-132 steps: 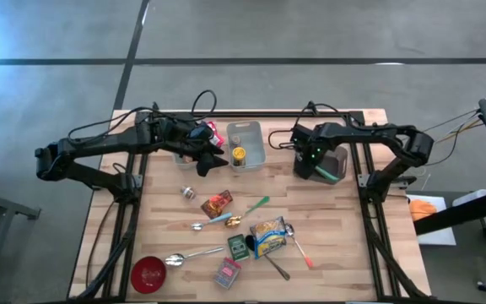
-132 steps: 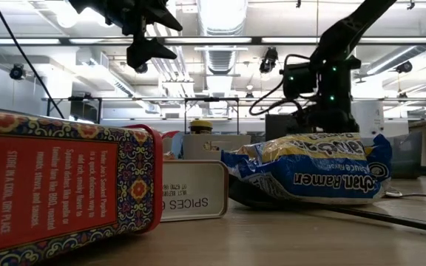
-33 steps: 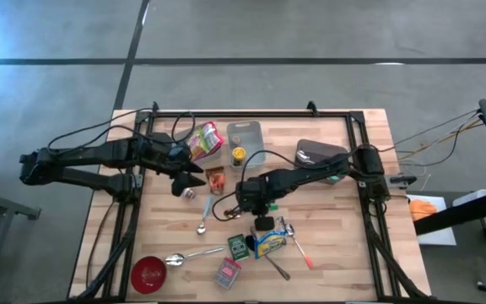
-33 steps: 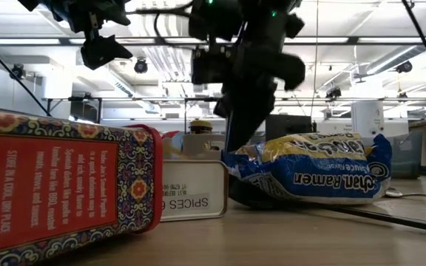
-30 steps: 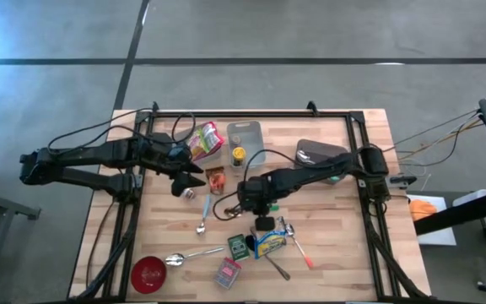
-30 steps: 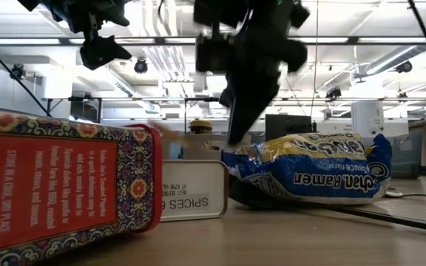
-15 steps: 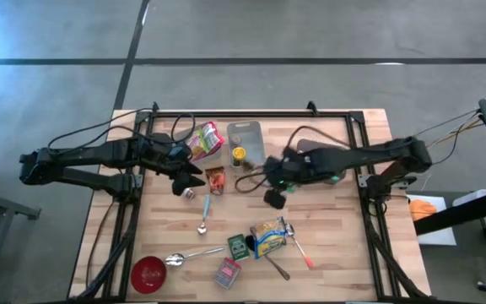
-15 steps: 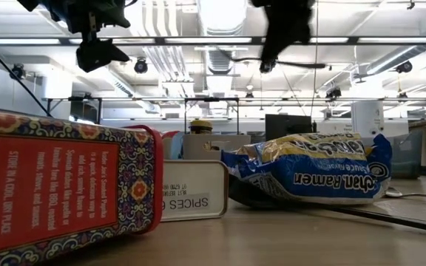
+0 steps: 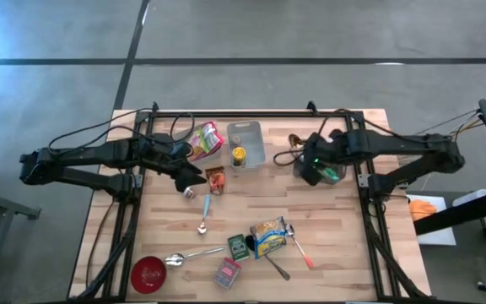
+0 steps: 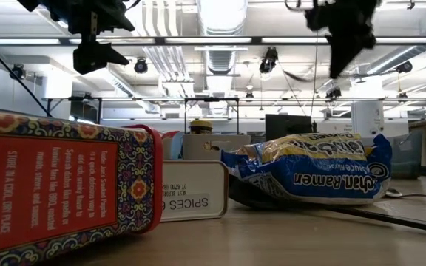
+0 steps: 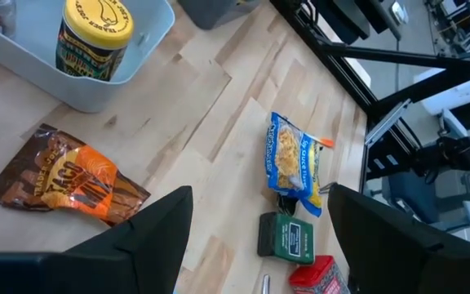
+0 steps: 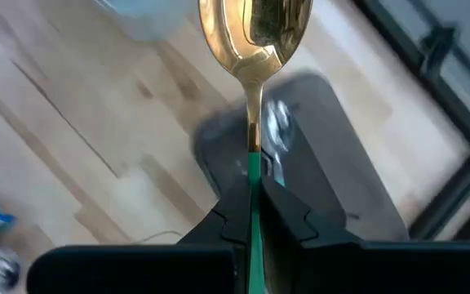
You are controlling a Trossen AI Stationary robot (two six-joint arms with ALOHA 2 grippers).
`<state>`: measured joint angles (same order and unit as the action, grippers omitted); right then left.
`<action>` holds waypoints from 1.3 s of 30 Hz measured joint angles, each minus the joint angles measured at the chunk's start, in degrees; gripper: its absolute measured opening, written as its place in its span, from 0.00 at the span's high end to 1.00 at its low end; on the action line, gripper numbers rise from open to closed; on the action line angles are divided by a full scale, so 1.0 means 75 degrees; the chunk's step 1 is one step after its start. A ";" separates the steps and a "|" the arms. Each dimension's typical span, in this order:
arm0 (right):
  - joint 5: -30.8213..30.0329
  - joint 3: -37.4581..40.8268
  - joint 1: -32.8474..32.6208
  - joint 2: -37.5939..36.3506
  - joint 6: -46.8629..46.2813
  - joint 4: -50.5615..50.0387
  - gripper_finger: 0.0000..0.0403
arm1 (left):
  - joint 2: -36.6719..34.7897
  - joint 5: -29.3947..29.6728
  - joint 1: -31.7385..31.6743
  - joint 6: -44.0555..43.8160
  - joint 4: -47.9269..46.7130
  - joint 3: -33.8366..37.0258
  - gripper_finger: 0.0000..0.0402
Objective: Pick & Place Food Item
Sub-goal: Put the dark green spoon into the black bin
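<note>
- Right gripper (image 12: 253,200) clamped on green-handled gold spoon (image 12: 254,28), centre frame, over dark tray (image 12: 333,175), likely for dropping there.
- Left gripper (image 11: 255,220) spread apart, empty, above orange snack bag (image 11: 68,175) at lower left, seemingly next.

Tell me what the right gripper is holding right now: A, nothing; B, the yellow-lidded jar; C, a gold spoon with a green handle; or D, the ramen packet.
C: in the right wrist view the right gripper is shut on the green handle of the gold spoon, bowl pointing away from the fingers.
</note>
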<state>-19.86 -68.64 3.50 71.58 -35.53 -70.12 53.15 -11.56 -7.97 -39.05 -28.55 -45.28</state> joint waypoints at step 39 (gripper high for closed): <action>0.3453 0.3223 0.4042 0.0919 0.4223 0.3181 0.98 | -0.0003 0.0117 -0.0006 0.0431 -0.0030 0.0000 0.27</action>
<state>6.04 -44.46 33.82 78.47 -3.86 -46.27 53.12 -10.68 -8.01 -35.81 -28.78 -45.28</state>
